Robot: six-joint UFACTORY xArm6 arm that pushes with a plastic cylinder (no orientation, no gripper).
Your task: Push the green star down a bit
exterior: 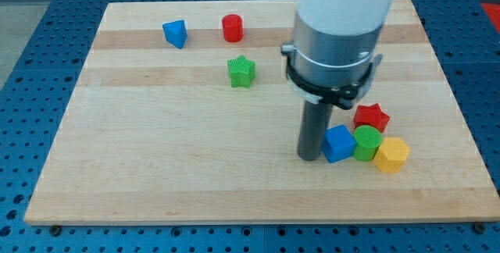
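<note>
The green star [241,72] lies on the wooden board [156,159], above the middle and a little to the left. My tip [309,158] rests on the board well below and to the right of the star, touching or almost touching the left side of a blue cube [338,144]. The white and grey arm body rises above the rod at the view's top right and hides part of the board behind it.
A blue triangular block [176,33] and a red cylinder [232,28] sit near the top left. A cluster at the right holds the blue cube, a green cylinder [366,143], a red star [372,116] and a yellow hexagonal block [391,155].
</note>
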